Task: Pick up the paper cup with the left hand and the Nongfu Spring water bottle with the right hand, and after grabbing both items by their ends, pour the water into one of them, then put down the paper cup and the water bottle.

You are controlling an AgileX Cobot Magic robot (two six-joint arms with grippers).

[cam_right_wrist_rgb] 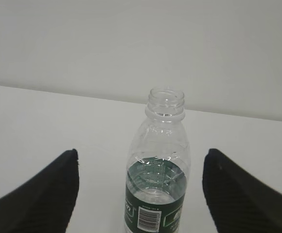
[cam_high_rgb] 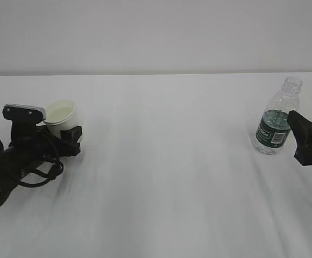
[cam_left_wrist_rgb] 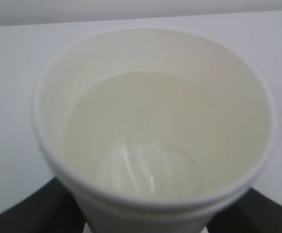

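White paper cup near tabletop's left edge, water inside; left hand jaws around its base. Nongfu Spring water bottle near right edge, part-full; right hand jaws wide, astride, not touching.

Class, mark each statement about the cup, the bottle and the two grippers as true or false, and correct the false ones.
1. The paper cup holds liquid. True.
2. The Nongfu Spring water bottle wears a cap. False: its neck is open.
3. The bottle is lying on its side. False: it stands upright on the table.
4. The right hand is open, with a finger on either side of the bottle and a clear gap between. True.
5. The left hand is at the far right of the table. False: it is at the left, at the cup.
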